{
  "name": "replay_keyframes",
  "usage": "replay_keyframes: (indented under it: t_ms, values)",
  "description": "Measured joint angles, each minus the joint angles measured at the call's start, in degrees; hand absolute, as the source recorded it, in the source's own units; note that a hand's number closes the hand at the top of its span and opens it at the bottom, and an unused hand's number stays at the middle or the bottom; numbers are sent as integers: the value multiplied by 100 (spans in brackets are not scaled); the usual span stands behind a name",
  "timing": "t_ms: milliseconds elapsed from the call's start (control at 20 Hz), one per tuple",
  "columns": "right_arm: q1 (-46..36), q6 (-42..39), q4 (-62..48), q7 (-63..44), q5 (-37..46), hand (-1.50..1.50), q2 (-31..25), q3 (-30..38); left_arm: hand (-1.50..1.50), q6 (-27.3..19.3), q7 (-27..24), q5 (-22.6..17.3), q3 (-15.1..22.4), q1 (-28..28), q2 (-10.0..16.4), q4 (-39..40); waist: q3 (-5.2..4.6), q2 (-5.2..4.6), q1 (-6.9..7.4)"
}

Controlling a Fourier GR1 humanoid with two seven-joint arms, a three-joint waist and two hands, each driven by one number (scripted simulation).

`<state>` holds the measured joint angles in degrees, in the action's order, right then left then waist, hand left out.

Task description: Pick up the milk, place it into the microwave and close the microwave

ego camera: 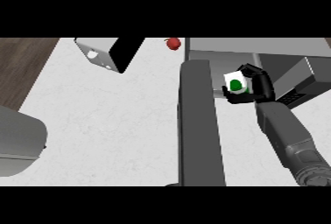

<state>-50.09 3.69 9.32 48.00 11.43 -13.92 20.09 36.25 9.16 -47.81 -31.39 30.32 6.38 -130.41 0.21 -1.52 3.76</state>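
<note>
gripping the milk [235,83] upright, fingers curled round it, the right hand [257,89] hangs at the microwave's [258,46] mouth, just right of its open door [200,127]; cavity lies ahead.

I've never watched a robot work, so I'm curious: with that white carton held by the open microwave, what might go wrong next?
One: the black right hand curls round the small white milk carton with a green mark at the opening of the light grey microwave; the carton may clip the frame going in. Two: the dark grey open door stands close beside the hand, so the forearm could bump it. Three: set down tilted, the carton might topple.
</note>
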Motion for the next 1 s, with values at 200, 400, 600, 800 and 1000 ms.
replay_keyframes:
  t_ms: [200, 400, 600, 800, 1000]
  values:
    - [-248, 247, -80, -193, 131, 150, -188, -68, -150, -49, 35, 27, 56, -200, 59, 15, 3, -53, 90]
    - [-418, 805, -136, -359, 283, 150, -308, -142, -150, -46, 50, 1, 118, -314, 81, 29, 7, -109, 211]
    - [-526, 1217, -194, -488, 350, 150, -407, -148, -150, -99, 76, 0, 115, -498, 183, 119, 13, -171, 290]
    - [-662, 1431, -261, -681, 386, 150, -557, -140, -150, -88, 79, -27, 99, -619, 274, 211, 17, -221, 395]
    - [-774, 1535, -284, -786, 404, 150, -734, -123, -150, -79, 89, 13, 138, -736, 315, 268, 24, -276, 452]
